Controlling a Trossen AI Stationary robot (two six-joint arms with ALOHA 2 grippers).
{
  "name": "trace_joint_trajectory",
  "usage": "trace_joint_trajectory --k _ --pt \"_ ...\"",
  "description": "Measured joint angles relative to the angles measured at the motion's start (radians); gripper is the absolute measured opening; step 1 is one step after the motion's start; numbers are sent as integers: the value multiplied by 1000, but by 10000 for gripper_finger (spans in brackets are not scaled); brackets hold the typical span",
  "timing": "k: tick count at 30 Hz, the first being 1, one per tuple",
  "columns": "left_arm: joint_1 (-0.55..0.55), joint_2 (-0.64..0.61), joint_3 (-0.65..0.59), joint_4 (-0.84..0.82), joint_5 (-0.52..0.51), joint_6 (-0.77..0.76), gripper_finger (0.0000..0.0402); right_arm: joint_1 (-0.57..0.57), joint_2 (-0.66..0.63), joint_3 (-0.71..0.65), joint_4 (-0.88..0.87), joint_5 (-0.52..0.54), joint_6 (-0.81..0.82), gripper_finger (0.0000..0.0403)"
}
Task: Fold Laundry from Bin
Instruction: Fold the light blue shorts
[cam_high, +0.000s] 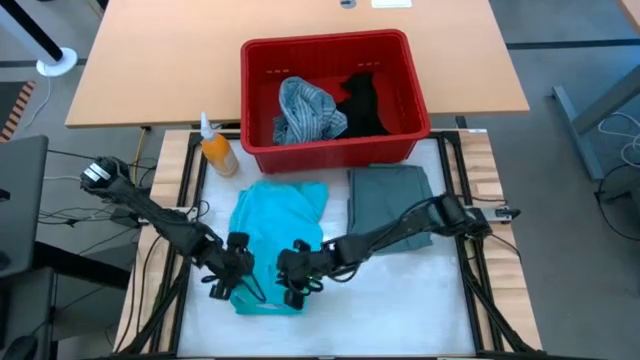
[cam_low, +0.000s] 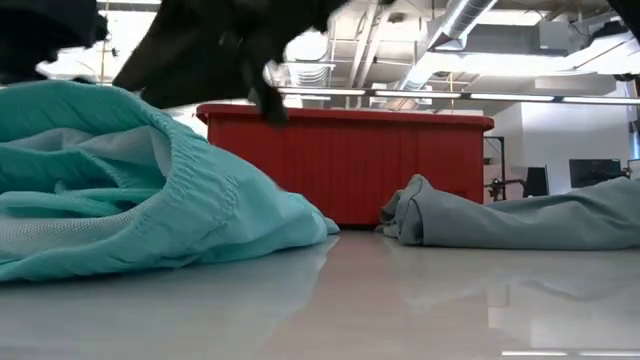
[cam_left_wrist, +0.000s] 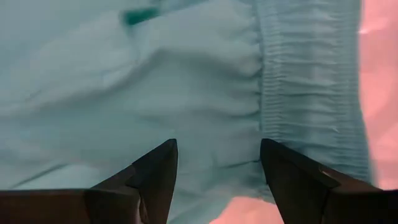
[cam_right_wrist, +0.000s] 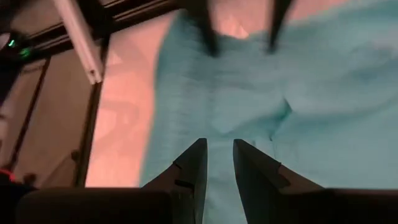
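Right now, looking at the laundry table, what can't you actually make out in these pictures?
- Whether the right gripper pinches the turquoise garment: its fingers stand close together, contact not shown.
- Low view: both arms cut off by the top edge; the turquoise garment blocks the left side.
- The bin: the black garment is shapeless in shadow; the striped shirt is crumpled.
- The orange bottle: label too small.

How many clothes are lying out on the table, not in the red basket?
2: the turquoise garment lies under both grippers, and the grey-green garment lies folded beside it, in front of the bin. More may be hidden beneath them.
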Motion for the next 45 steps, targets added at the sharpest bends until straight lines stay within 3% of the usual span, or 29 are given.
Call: trace_joint_trajectory --k 9,15,17,21,23,29,37,41,45 --pt "-100 62 -6 182 115 -286 219 76 86 2 -78 -27 39 107" --pt "-123 12 59 266 151 -401 219 116 92 3 -172 -29 -4 107" --pt "-119 -19 110 254 91 -402 219 128 91 3 -177 -29 -21 107" --pt "-119 -46 200 148 -233 -398 219 148 90 2 -167 -29 -32 107" --pt "-128 -32 212 106 -333 -362 219 159 88 2 -163 -30 -33 107" --pt "-131 73 205 105 -369 -301 219 190 68 -1 -165 -30 -34 107" --pt "-131 284 205 78 -171 -300 219 175 52 -2 -174 -30 -28 107" --pt "-134 309 205 64 -122 -297 219 161 52 -2 -198 -30 -24 107" --pt "-135 294 205 18 1 -305 219 140 50 -1 -237 -30 -17 107"
